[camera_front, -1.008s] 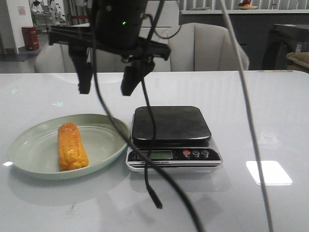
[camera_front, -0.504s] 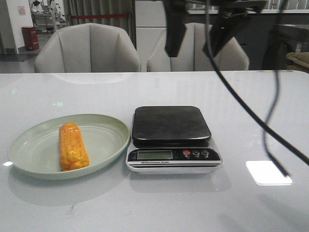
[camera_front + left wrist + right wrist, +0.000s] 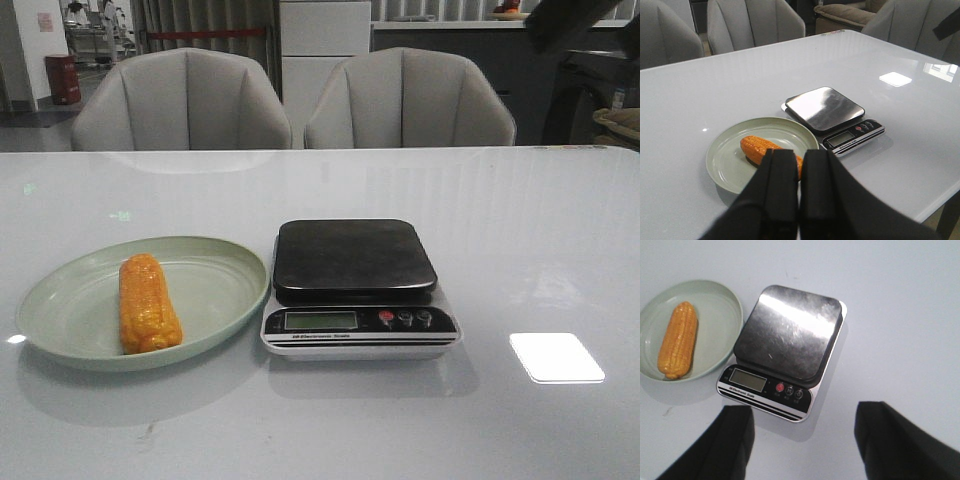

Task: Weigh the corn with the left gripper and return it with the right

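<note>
The corn point(image 3: 148, 303) is an orange-yellow cob lying in a pale green plate point(image 3: 60, 300) to the left of the scale point(image 3: 355, 258), whose dark platform is bare. Only my right gripper's fingers show in the front view. In the left wrist view my left gripper point(image 3: 799, 157) is shut and empty, high above the table, with the corn point(image 3: 757, 148), the plate point(image 3: 725, 160) and the scale point(image 3: 825, 107) beyond it. In the right wrist view my right gripper point(image 3: 805, 412) is open and empty, high above the scale point(image 3: 790, 332), the corn point(image 3: 678, 339) and the plate point(image 3: 715, 315).
The white glossy table point(image 3: 520, 230) stretches wide around plate and scale. Two grey chairs point(image 3: 185, 100) stand behind its far edge. A dark blurred piece of an arm point(image 3: 565, 20) shows at the top right of the front view.
The open gripper and its cables swept from above the plate and scale to the upper right of the front view. Corn, plate and scale have not moved.
</note>
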### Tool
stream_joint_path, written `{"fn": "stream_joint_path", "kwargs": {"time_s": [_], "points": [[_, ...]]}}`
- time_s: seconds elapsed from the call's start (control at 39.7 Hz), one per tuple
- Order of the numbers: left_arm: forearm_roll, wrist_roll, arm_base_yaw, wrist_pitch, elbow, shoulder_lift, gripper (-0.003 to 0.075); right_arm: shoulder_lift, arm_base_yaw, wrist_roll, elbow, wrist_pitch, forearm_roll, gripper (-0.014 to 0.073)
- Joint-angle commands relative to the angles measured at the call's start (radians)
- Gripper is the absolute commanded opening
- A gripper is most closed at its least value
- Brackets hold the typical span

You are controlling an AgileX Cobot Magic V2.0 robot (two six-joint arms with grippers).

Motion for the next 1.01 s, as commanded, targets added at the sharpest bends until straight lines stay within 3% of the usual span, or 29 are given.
{"fn": "stream_joint_path", "kwargs": {"time_s": [0.0,0.3,0.48,0.66,0.98], "points": [[0.001,-0.002,-0.008,-0.081,-0.023,0.013,0.0121,-0.136,-0.005,-0.034,0.07,-0.161,-0.011,0.0534],[0.001,-0.002,-0.008,-0.081,-0.023,0.013,0.0121,-0.449,-0.005,-0.051,0.349,-0.327,-0.021,0.0534],[0.001,-0.002,-0.008,-0.081,-0.023,0.013,0.0121,-0.64,-0.005,-0.073,0.44,-0.335,-0.112,0.0534],[0.001,-0.002,-0.008,-0.081,-0.023,0.013,0.0121,-0.82,-0.005,-0.073,0.485,-0.326,-0.122,0.0534],[0.001,-0.002,-0.008,-0.081,-0.023,0.013,0.0121,-0.875,-0.005,-0.073,0.57,-0.36,-0.128,0.0515]]}}
